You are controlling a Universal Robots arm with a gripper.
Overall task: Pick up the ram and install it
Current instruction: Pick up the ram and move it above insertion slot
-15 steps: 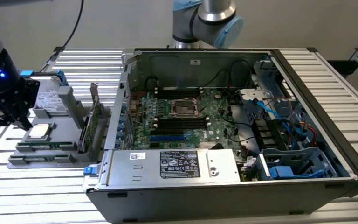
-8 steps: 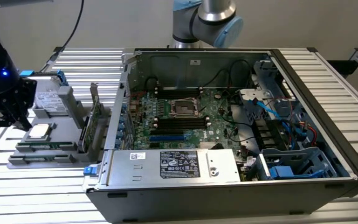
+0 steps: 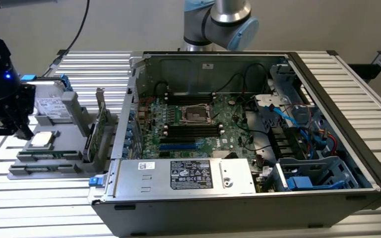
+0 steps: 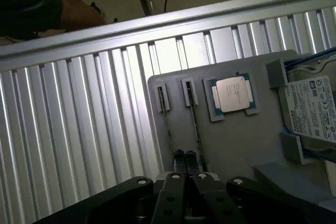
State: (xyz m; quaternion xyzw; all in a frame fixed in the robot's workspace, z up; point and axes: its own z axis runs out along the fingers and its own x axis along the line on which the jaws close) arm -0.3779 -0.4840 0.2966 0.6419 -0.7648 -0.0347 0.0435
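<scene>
Cool, even light falls from overhead in the exterior view. The ribbed table [image 3: 5, 168] glares almost white at the exterior view's left, while the open computer case [image 3: 177, 74] keeps soft shadow along its inner walls. In the wrist view the slats [image 4: 79, 129] carry bright streaks of reflection and the processor [image 4: 231, 93] shines pale, while the gripper [image 4: 184, 158] is a dark, underlit mass and the room beyond is dim.

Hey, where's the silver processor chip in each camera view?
Exterior view: processor chip lies on the grey tray, at the exterior view's left, outside the computer case.
Wrist view: processor chip on the same tray, between the ram sticks and the hard drive.
Shared landmark: the white-labelled hard drive beside it.
</scene>
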